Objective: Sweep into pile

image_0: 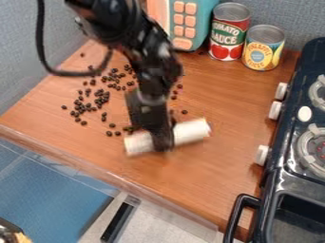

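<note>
The black gripper hangs down over the middle of the wooden counter, around the middle of a white roll. The roll lies slanted, one end sticking out to each side of the gripper. Dark round beans are scattered over the counter's left part, mostly left of and behind the gripper. A few more lie just behind the roll and to the right of the arm, and the arm hides part of this area.
At the back stand a tomato sauce can, a yellow-labelled can and a teal toy with orange buttons. A dark toy stove borders the right side. The wooden counter has its front edge at lower left.
</note>
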`<state>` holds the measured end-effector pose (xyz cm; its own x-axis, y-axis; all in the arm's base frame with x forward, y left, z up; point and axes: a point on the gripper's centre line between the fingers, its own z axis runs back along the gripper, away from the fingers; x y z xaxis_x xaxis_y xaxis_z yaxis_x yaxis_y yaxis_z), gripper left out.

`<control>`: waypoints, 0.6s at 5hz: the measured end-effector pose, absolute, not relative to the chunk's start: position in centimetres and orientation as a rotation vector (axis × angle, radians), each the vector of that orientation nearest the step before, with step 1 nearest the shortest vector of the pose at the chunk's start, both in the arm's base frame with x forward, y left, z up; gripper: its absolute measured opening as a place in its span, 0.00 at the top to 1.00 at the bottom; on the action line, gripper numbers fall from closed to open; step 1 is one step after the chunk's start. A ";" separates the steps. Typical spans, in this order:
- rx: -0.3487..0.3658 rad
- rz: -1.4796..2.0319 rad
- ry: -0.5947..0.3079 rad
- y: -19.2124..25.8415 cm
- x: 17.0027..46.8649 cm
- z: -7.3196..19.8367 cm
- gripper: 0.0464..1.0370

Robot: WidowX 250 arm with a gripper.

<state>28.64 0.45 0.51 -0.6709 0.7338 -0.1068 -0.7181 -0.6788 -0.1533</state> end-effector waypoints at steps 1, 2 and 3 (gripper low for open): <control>-0.224 2.345 -0.147 2.6 28.9 0.6 0.65; -0.247 2.399 -0.183 5.3 29.2 0.6 0.65; -0.257 2.433 -0.219 7.3 29.1 0.7 0.65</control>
<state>29.14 7.29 0.65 -0.7548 0.6435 -0.1270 -0.6104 -0.7600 -0.2231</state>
